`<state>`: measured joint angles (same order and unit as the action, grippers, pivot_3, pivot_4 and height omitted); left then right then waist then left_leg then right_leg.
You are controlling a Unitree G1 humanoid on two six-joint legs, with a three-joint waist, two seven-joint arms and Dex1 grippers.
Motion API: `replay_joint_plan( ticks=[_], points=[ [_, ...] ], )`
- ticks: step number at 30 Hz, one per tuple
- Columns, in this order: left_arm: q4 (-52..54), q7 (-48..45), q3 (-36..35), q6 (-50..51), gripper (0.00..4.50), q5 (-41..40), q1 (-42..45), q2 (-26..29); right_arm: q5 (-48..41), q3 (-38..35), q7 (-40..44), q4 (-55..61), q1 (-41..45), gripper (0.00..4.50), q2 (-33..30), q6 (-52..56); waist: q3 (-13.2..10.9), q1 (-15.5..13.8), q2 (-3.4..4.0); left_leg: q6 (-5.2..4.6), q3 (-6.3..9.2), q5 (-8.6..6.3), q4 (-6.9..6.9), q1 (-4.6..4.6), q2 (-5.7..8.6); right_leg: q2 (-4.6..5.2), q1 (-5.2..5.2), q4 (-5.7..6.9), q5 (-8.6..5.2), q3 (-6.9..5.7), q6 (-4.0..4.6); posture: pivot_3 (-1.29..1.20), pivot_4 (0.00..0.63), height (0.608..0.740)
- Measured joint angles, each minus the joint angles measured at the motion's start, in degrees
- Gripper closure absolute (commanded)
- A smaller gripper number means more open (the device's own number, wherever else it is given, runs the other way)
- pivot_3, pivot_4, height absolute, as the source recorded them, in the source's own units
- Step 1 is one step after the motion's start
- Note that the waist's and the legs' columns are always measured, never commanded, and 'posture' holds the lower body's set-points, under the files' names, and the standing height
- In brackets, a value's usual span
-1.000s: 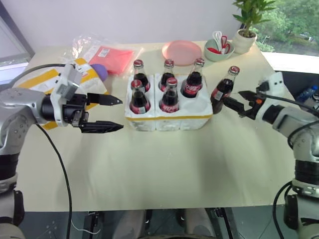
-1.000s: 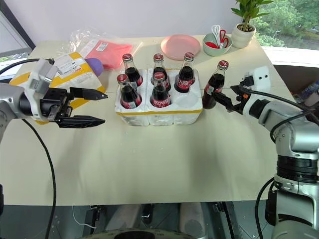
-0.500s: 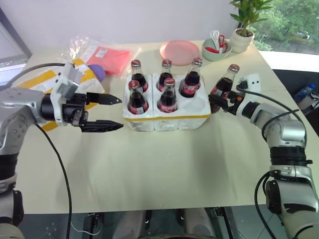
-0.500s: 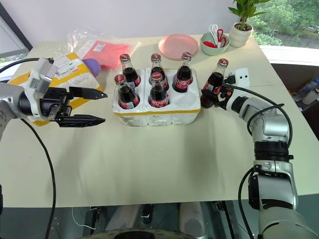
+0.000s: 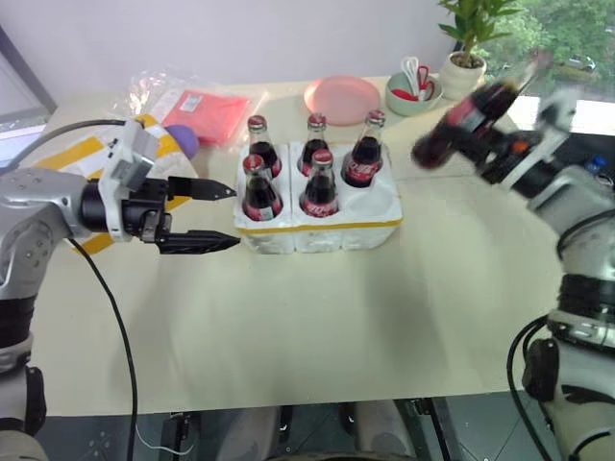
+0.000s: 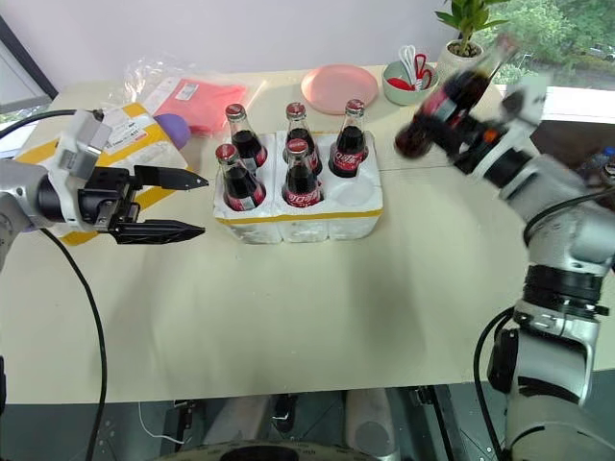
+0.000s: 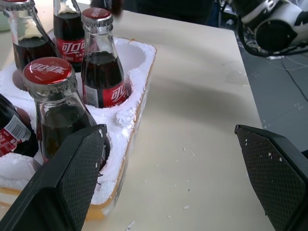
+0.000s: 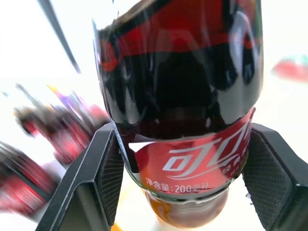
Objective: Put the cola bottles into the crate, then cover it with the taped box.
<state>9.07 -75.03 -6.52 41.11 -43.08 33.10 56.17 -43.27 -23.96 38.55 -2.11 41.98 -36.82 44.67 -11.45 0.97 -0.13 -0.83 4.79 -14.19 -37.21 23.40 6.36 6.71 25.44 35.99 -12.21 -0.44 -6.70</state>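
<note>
Over the table (image 5: 317,317), right claw (image 8: 180,159) grips a cola bottle (image 5: 459,123).

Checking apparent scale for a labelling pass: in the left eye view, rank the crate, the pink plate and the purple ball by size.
1. crate
2. pink plate
3. purple ball, partly hidden.
</note>
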Motion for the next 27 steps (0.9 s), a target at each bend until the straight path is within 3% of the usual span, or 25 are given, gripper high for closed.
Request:
replay_joint_plan(
  ticks=[6, 22, 25, 27],
  points=[
    [-0.1, 0.2, 0.0, -0.2, 0.0, 0.0, 0.3, -0.6, -6.0, 4.4, 1.1, 10.8, -1.5, 1.71, -0.3, 5.4, 0.0, -0.2, -0.04, -0.03, -0.03, -0.02, -0.12, 0.0, 0.0, 0.01, -0.07, -0.01, 0.0, 0.0, 0.0, 0.0, 0.15, 0.74],
    [0.0, 0.6, -0.3, -0.6, 0.0, 0.1, -1.0, -0.7, 11.6, 23.3, 5.2, 8.5, -8.4, 1.71, -1.0, -2.8, 0.0, -0.2, -0.05, -0.06, -0.05, -0.03, -0.11, 0.02, 0.06, 0.01, -0.02, 0.01, 0.01, 0.0, 0.0, 0.0, 0.15, 0.74],
    [0.1, 0.9, -1.1, -0.6, 0.0, 0.1, -1.2, -0.7, 13.9, 24.9, 6.6, 6.5, -7.9, 0.29, -1.0, -4.7, 0.1, -0.2, -0.1, -0.06, -0.05, -0.03, -0.12, -0.01, 0.06, 0.0, -0.06, 0.01, 0.01, 0.0, 0.0, 0.0, 0.15, 0.74],
    [0.4, 1.2, -1.2, -0.6, 0.0, 0.1, -1.3, -0.7, 14.1, 25.7, 7.7, 5.5, -7.4, 0.08, -0.9, -4.8, 0.1, -0.2, -0.26, -0.06, -0.04, -0.03, -0.15, -0.1, 0.06, 0.0, -0.18, 0.0, 0.01, 0.0, 0.0, 0.0, 0.15, 0.74]
  ],
)
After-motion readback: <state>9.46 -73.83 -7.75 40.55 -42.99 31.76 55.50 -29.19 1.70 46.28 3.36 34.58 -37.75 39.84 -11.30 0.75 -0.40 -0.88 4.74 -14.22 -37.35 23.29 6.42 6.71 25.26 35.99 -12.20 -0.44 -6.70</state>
